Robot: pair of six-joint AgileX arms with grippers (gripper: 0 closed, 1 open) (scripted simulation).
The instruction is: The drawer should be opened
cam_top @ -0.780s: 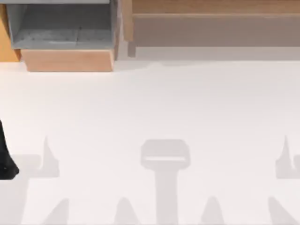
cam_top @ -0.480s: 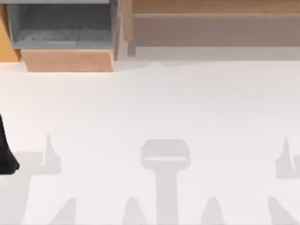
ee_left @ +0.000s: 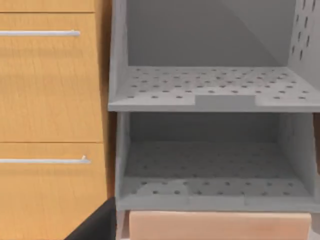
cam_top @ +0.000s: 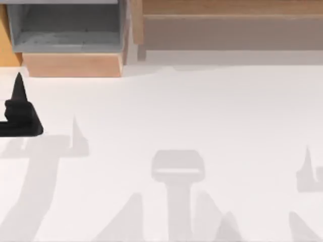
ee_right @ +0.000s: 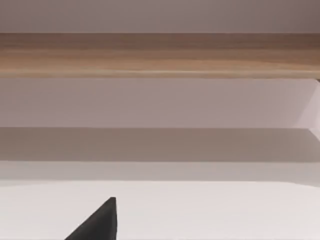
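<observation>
I see my left gripper, a black pointed shape, over the left edge of the plain white table, close in front of the drawer; I cannot tell from here whether its fingers are wide or narrow. Nothing lies on the table between it and the drawer. The drawer with a light-tan wooden front board sits at the table's far left corner, shut beneath an open shelf unit whose grey floor shows from above. In the left wrist view the tan front board sits below grey perforated shelves, smooth and flat-edged, dotted with small holes. Beside them stands an orange-brown wooden cabinet face with thin silver bar handles. To the right of the drawer a long brown wooden shelf-like slab runs along the far edge, with visible grain. My right arm's black gripper tip hangs over bare white table, facing that slab; I cannot judge its fingers either.
</observation>
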